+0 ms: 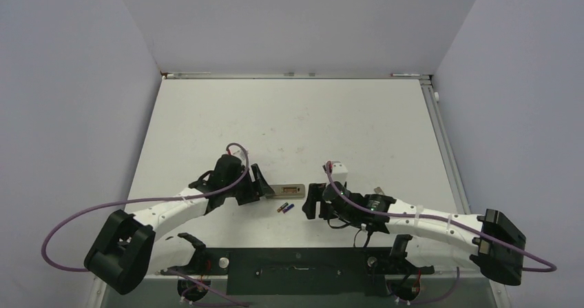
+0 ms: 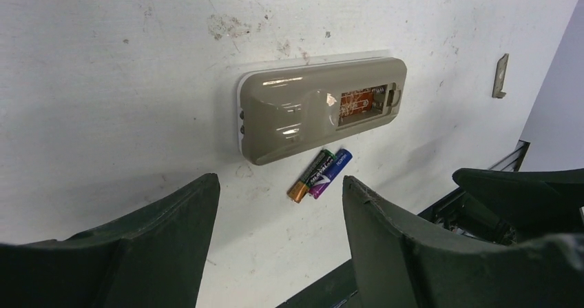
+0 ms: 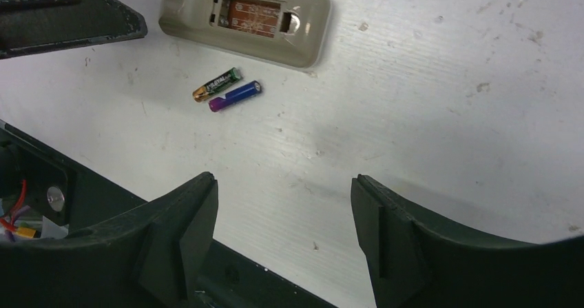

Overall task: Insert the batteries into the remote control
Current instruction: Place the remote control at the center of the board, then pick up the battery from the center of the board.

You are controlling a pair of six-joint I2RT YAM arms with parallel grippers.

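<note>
2 arms reach inward over the white table (image 1: 289, 122). On the left, the left gripper (image 1: 264, 185) sits low, just beside the left end of the remote control (image 1: 290, 189), its fingers (image 2: 172, 235) spread wide with nothing between them. The remote lies face down, its battery recess uncovered, showing a brown board and metal contacts. Just on its near side, apart from it, the 2 batteries (image 1: 285, 207) lie side by side on the table: 1 black-and-green with a gold end, 1 blue with a purple end. Right of them, the right gripper (image 1: 311, 202) is low too, equally wide and empty. Further right lies a small flat grey cover piece (image 2: 501, 76).
</note>
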